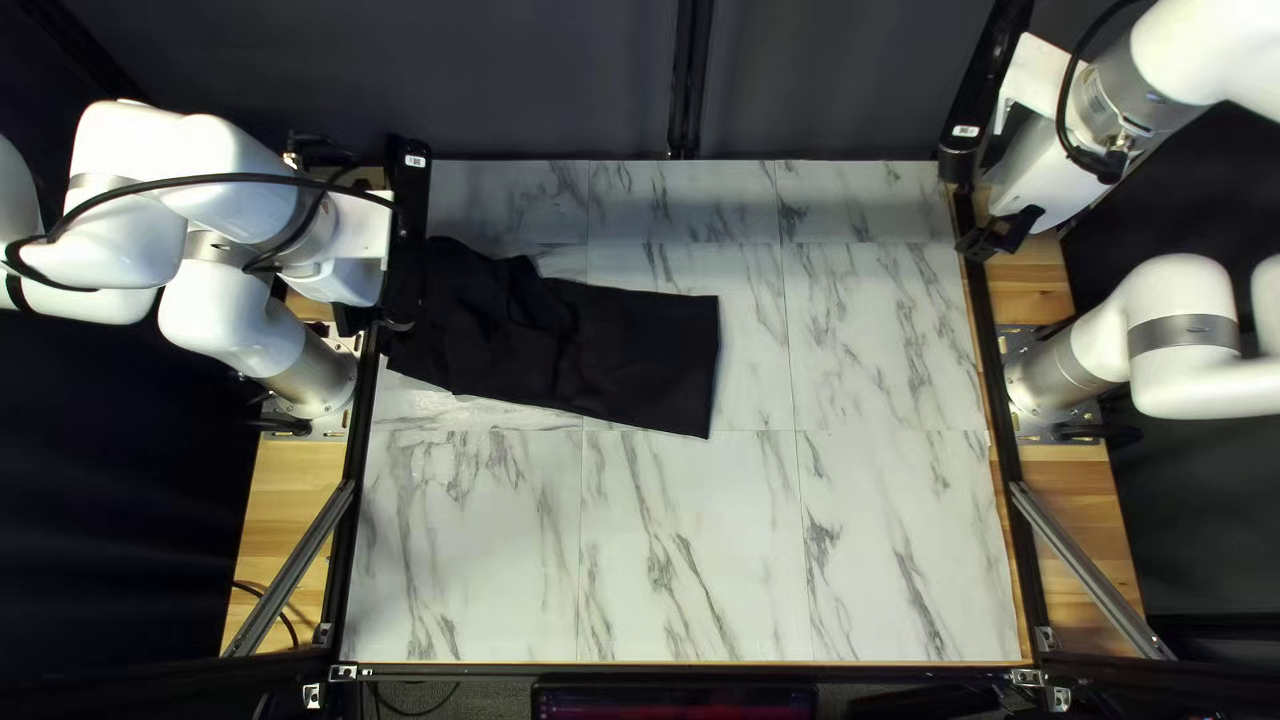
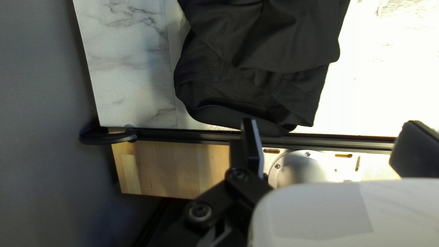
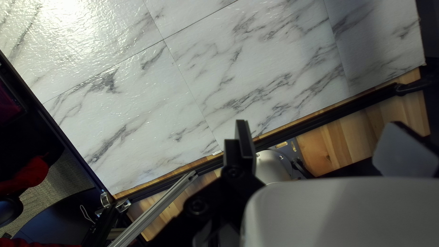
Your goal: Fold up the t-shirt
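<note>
Left of the black cloth t-shirt point(image 1: 640, 354): dark hanging curtain point(image 1: 120, 467), light-brown wooden strip point(image 1: 280, 500), white jointed left arm point(image 1: 240, 174) with grey bands and a black cable. Left gripper point(image 1: 358, 319), black-fingered, sits at the shirt's left end; its two fingers are spread wide, nothing pinched. Whether the nearer finger touches the hem, can't tell. Small white label point(image 1: 416, 162) just beyond the shirt's left end, writing too small to tell. Shirt itself lies lengthwise on the left half of the tabletop, toward the far side: bunched and layered at its left end, flatter at its right end. White tabletop point(image 1: 694, 534) with grey marble veining and straight seams runs under and around it. Nearer than the shirt, past the table edge: dark screen point(image 1: 674, 700), grey carpet point(image 3: 68, 192), red soft-looking item point(image 3: 27, 176). Well right of the shirt: second white label point(image 1: 964, 131), print also too small; black-fingered right gripper point(image 1: 1003, 235), fingers spread apart, holding nothing; white jointed right arm point(image 1: 1180, 334); another wooden strip point(image 1: 1087, 514) with a slanting silver metal strut point(image 1: 1087, 567).
</note>
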